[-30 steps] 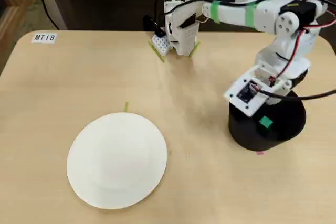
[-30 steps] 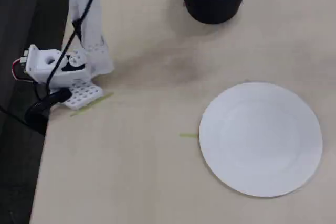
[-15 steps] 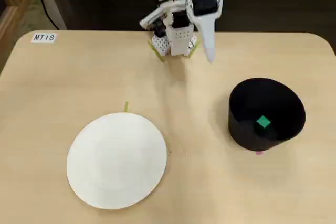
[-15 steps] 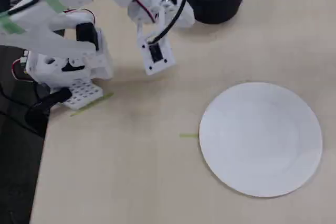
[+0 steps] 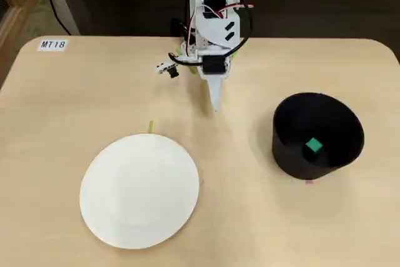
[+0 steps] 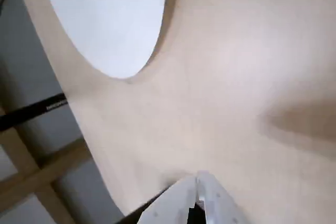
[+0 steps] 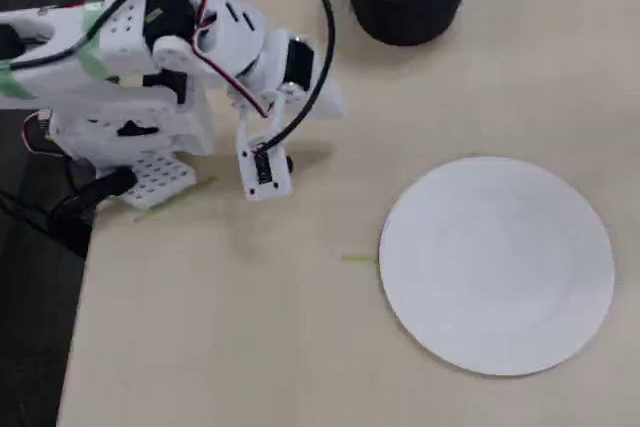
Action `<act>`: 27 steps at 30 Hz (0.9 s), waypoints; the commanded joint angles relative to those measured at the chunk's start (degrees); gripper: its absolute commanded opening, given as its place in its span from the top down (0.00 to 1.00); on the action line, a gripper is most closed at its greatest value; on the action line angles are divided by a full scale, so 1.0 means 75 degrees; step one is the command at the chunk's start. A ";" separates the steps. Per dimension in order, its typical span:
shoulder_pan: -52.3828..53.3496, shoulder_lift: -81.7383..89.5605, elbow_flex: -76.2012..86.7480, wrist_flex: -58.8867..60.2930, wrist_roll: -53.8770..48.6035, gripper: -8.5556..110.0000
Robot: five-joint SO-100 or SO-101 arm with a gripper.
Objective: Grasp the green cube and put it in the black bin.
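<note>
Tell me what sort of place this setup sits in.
Probably a lab or classroom robot bench: a light wooden table bearing an "MT18" label, a small white arm with its pincer shut, and staged props, a white plate and black bin.

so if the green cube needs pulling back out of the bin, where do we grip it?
Probably straight down from above: the green cube lies on the floor of the black bin, whose tall walls block any side approach. Grip two opposite side faces; it sits rotated in a fixed view, so turn the tool to match.
</note>
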 commanded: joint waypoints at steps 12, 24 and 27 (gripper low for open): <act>-0.0070 0.0715 0.0270 0.0246 -0.0164 0.93; -0.0070 0.0715 0.0293 0.0176 -0.0176 0.93; -0.0070 0.0715 0.0293 0.0176 -0.0176 0.93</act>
